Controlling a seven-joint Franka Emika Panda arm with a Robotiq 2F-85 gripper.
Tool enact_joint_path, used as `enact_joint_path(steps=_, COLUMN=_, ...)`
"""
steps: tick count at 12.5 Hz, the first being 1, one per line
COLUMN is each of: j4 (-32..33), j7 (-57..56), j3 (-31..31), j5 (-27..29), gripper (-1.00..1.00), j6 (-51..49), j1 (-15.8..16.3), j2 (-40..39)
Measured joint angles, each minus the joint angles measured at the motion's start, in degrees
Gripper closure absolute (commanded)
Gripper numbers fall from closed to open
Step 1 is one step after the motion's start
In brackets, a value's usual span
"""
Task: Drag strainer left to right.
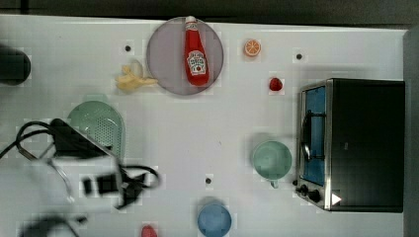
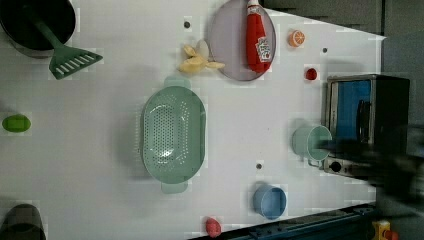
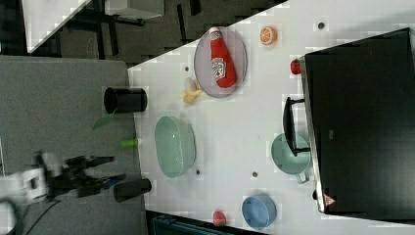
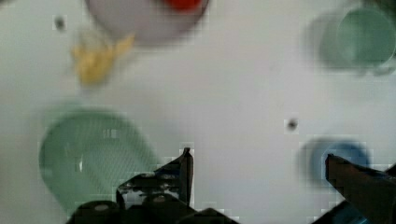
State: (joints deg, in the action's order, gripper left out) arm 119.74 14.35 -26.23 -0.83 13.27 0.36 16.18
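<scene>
The strainer (image 2: 172,132) is a pale mint-green oval basket with a grid of tiny holes, lying on the white table in the left view's middle. In the top view the strainer (image 1: 101,121) sits at the top view's left, partly covered by the arm's white and black body (image 1: 84,165). My gripper (image 4: 259,163) is open with nothing between its fingers. In the wrist view the strainer (image 4: 88,154) lies beside one finger (image 4: 186,165), apart from it. In the right view my gripper (image 3: 110,169) hangs off the right view's left of the strainer (image 3: 174,146).
A ketchup bottle (image 1: 196,54) lies on a grey plate (image 1: 163,64), with a banana peel (image 1: 131,79) beside it. A mint cup (image 1: 272,159) stands by the toaster oven (image 1: 365,143). A blue bowl (image 1: 214,219) is near the table's edge. A green spatula (image 2: 67,57) leans in a black pot (image 2: 35,20).
</scene>
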Motion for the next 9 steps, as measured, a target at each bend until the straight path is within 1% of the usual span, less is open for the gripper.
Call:
enact_joint_path(steps=1, j4=1.0, j7=4.5, j3=-2.3, j5=0.5, gripper=-1.00, j6=2.3, j1=0.9, j2=-4.5)
enact_joint_path(steps=3, j4=3.9, j7=14.0, j3=-6.6, j5=1.3, gripper=-1.00, j6=6.8, j1=1.0, j2=-11.6)
enact_joint_path(steps=4, j4=4.6, j7=18.6, j3=-7.7, j5=1.8, gripper=-1.00, j6=9.3, j1=1.4, j2=-14.9)
enact_joint_path(steps=5, j4=4.6, j7=23.8, j3=-8.5, j5=0.7, gripper=-1.00, j6=12.9, j1=1.5, j2=-17.9)
enact_joint_path(steps=7, j4=4.0, j7=32.7, j3=-9.5, j5=1.1, gripper=-1.00, j6=20.0, j1=1.6, j2=-23.5)
enact_joint_path(steps=9, j4=3.4, j7=41.0, j3=-9.8, j5=0.8, gripper=-1.00, j6=24.3, j1=1.3, j2=-28.7)
